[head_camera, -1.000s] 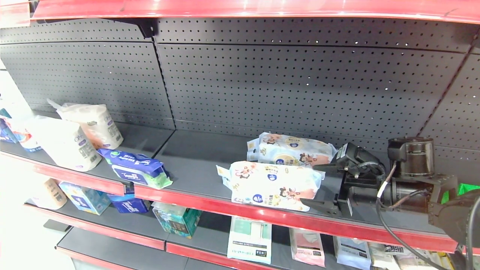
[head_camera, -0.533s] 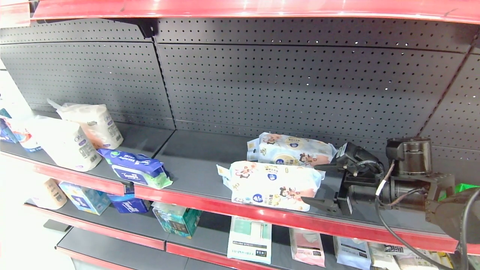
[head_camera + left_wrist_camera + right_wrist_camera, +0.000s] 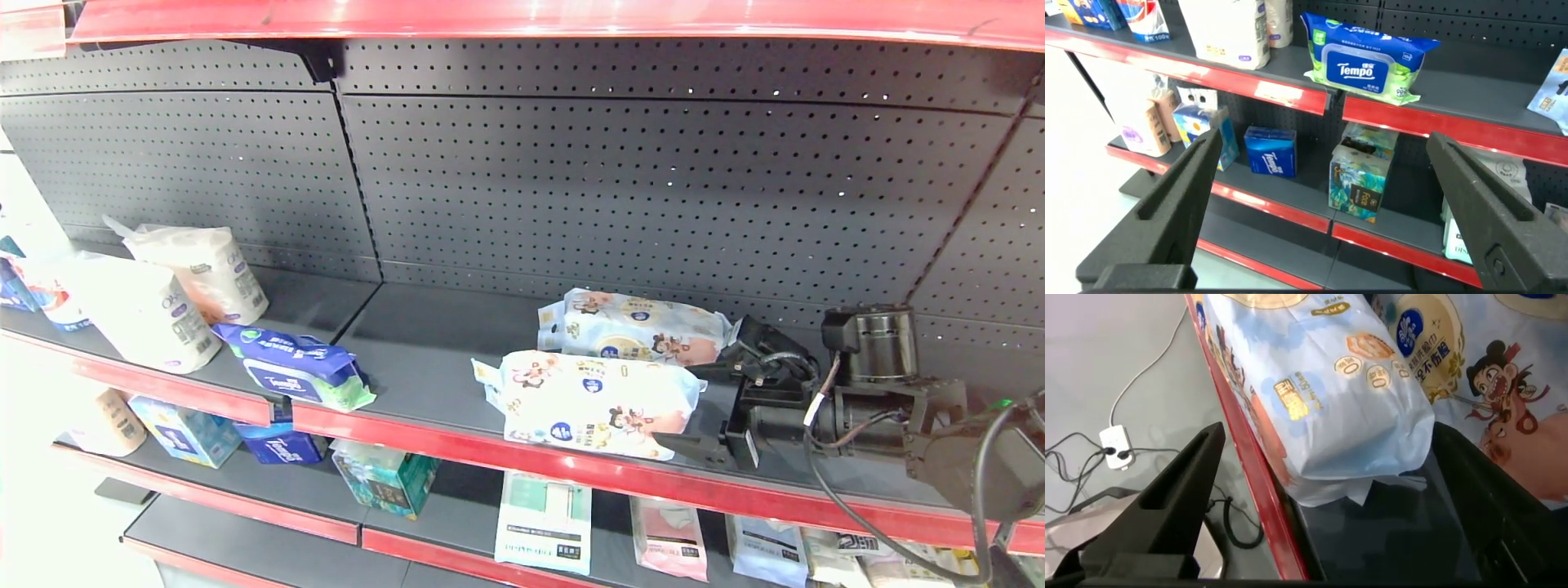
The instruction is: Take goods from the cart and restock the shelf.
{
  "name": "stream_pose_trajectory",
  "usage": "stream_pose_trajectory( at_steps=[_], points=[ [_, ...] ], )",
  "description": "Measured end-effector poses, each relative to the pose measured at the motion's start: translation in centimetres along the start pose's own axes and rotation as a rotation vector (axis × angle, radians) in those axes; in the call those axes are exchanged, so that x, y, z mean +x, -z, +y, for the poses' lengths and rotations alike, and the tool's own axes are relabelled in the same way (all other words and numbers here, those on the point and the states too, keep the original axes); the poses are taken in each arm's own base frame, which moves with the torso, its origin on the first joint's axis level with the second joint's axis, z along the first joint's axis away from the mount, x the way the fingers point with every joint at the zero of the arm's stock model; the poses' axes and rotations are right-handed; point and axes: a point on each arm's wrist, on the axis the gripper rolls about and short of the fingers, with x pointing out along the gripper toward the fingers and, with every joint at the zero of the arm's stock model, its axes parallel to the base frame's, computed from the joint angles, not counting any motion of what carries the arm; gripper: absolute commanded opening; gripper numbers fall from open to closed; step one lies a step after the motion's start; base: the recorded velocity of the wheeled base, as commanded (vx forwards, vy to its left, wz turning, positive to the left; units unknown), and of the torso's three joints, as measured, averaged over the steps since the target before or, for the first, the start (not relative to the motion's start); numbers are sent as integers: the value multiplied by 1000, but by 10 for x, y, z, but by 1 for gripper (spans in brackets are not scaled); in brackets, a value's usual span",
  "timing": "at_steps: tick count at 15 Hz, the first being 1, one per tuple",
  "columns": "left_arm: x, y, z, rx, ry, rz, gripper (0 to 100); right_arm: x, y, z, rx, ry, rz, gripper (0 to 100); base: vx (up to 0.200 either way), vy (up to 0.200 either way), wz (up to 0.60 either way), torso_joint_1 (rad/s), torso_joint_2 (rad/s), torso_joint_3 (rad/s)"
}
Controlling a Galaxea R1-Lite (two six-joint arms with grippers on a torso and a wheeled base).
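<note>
The front wipes pack (image 3: pixel 592 404) lies flat on the grey shelf (image 3: pixel 424 343), close to its red front edge. The rear wipes pack (image 3: pixel 633 327), with the same cartoon print, lies just behind it towards the perforated back panel. My right gripper (image 3: pixel 684 406) sits at the right end of the front pack, low over the shelf. Its jaws are spread wide, and in my right wrist view the crimped end of the pack lies between the two black fingers (image 3: pixel 1176 506); I see neither one pressing on the wrapper. My left gripper (image 3: pixel 1323 204) is also spread apart and holds nothing. It faces the lower shelves, where a teal box (image 3: pixel 1360 175) stands beside a small blue box (image 3: pixel 1270 151). Farther left on the same shelf as the packs lies a blue wipes pack (image 3: pixel 298 367), and beyond it stand two white paper packs (image 3: pixel 143 310).
</note>
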Motion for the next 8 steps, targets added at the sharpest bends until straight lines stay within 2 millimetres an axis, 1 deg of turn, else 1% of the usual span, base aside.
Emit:
stream_pose_trajectory(
  at_steps=[4,5,8],
  points=[
    [0,0,0,0,0,0,100,7,-6,-4,-14,5,-9,100,0,0,0,0,0,0],
    [0,0,0,0,0,0,100,8,-6,-4,-15,6,-9,0,0,0,0,0,0,0],
    [0,0,0,0,0,0,100,10,-6,-4,-16,2,-8,0,0,0,0,0,0,0]
  ],
)
